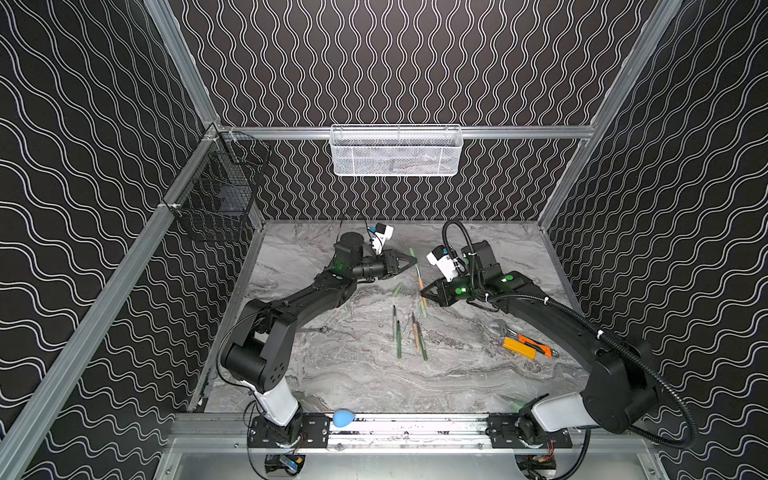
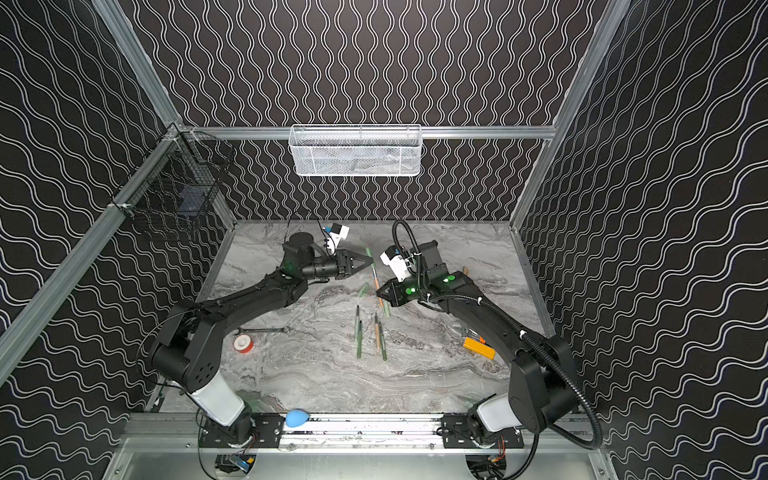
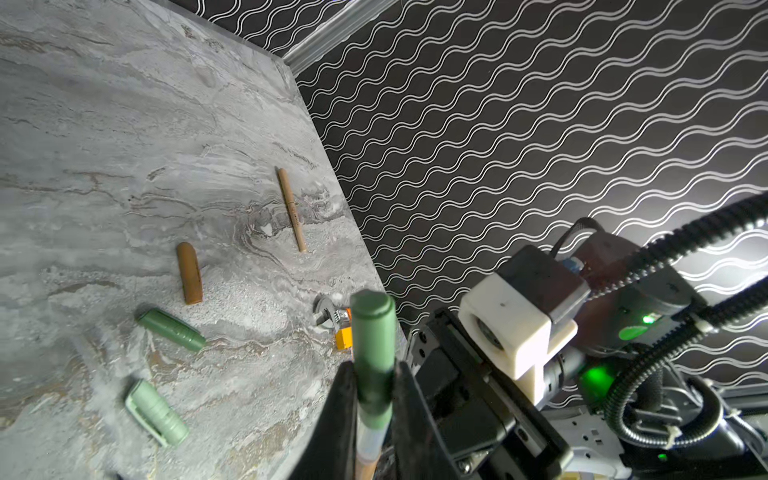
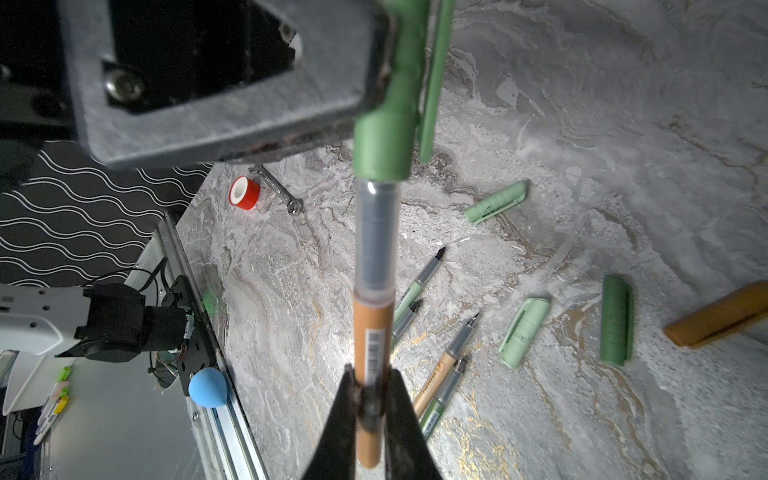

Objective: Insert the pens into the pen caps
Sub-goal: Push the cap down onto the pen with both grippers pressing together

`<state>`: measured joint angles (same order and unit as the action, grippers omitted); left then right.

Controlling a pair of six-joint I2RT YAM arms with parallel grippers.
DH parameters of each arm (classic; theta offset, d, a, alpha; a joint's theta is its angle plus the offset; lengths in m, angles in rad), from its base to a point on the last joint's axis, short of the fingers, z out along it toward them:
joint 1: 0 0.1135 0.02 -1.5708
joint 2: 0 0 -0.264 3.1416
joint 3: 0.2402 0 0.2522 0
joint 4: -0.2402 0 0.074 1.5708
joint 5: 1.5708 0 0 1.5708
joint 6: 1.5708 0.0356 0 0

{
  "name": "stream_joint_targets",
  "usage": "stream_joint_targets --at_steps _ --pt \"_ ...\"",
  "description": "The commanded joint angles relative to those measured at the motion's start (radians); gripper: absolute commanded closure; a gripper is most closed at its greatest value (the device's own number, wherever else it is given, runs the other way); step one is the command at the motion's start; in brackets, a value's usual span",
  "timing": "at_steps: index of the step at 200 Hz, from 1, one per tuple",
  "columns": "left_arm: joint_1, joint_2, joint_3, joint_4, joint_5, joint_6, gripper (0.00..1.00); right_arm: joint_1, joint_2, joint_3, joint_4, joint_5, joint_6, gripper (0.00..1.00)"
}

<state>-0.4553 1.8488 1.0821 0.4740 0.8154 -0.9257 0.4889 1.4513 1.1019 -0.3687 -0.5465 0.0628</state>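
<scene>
My left gripper (image 3: 374, 370) (image 1: 413, 262) is shut on a dark green pen cap (image 3: 372, 332) (image 4: 384, 141), held above the table's middle. My right gripper (image 4: 371, 374) (image 1: 424, 293) is shut on a tan-orange pen (image 4: 372, 332) (image 1: 420, 282). The pen's tip is inside the cap's mouth, and its grey neck still shows below the cap. Several loose pens (image 4: 449, 365) (image 1: 398, 338) lie on the marble. Loose caps lie nearby: two pale green (image 4: 494, 202) (image 4: 524, 332), a dark green (image 4: 616, 320) and an orange-tan (image 4: 719, 316).
A capped tan pen (image 3: 292, 210) lies near the right wall. A silver wrench (image 2: 262, 330) and a red tape roll (image 2: 242, 344) sit on the left, a yellow-orange utility knife (image 1: 519, 348) under the right arm. A white basket (image 1: 395, 151) hangs on the back wall.
</scene>
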Motion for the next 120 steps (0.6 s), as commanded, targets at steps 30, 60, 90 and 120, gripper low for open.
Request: stream_joint_targets --at_steps 30,60,90,120 --pt "0.0 -0.025 0.011 -0.154 0.036 0.137 0.84 0.001 -0.006 0.01 0.045 0.013 -0.017 0.93" --pt "-0.005 -0.034 0.004 -0.142 0.044 0.139 0.84 0.003 -0.015 0.004 0.066 0.018 -0.001 0.93" --pt "-0.011 -0.034 0.007 -0.135 0.071 0.134 0.84 0.002 -0.017 0.006 0.073 0.023 -0.003 0.93" --pt "-0.015 -0.029 0.02 -0.127 0.106 0.123 0.84 0.002 -0.02 0.006 0.075 0.023 -0.009 0.93"
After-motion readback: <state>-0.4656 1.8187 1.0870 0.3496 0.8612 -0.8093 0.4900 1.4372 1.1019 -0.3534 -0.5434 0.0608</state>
